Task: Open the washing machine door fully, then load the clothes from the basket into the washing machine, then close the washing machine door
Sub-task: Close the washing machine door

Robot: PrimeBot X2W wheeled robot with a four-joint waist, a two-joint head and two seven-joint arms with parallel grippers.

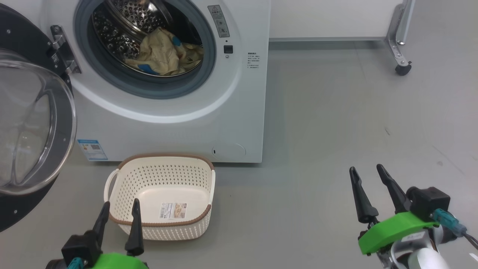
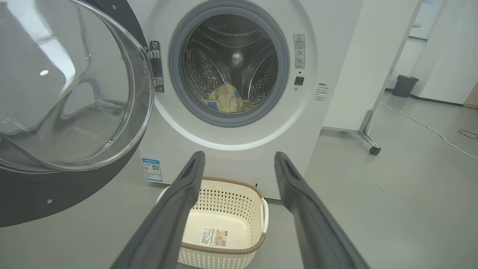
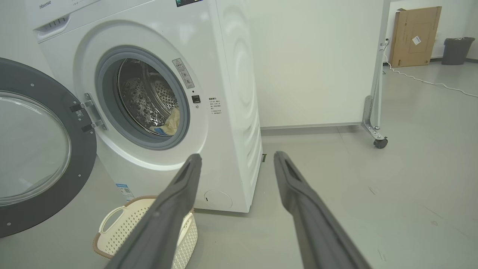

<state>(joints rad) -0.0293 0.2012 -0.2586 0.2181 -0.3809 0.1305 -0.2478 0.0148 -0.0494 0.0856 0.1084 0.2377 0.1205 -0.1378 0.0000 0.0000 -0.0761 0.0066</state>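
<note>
The white washing machine [image 1: 239,112] stands with its door [image 1: 33,127] swung wide to the left on its hinge. The cream-yellow clothes [image 1: 164,52] with blue cuffs lie inside the steel drum, and show in the left wrist view as the clothes [image 2: 226,99]. On the floor before the machine sits the cream basket [image 1: 201,175], holding nothing but the label on its bottom. My left gripper [image 1: 121,209] is open, held in the air short of the basket. My right gripper [image 1: 368,172] is open over bare floor well to the right.
A white partition on a castor foot [image 1: 402,69] stands at the far right behind the machine. In the right wrist view a cardboard box [image 3: 414,35], a dark bin [image 3: 457,50] and a cable on the floor lie far off. Grey floor stretches right of the machine.
</note>
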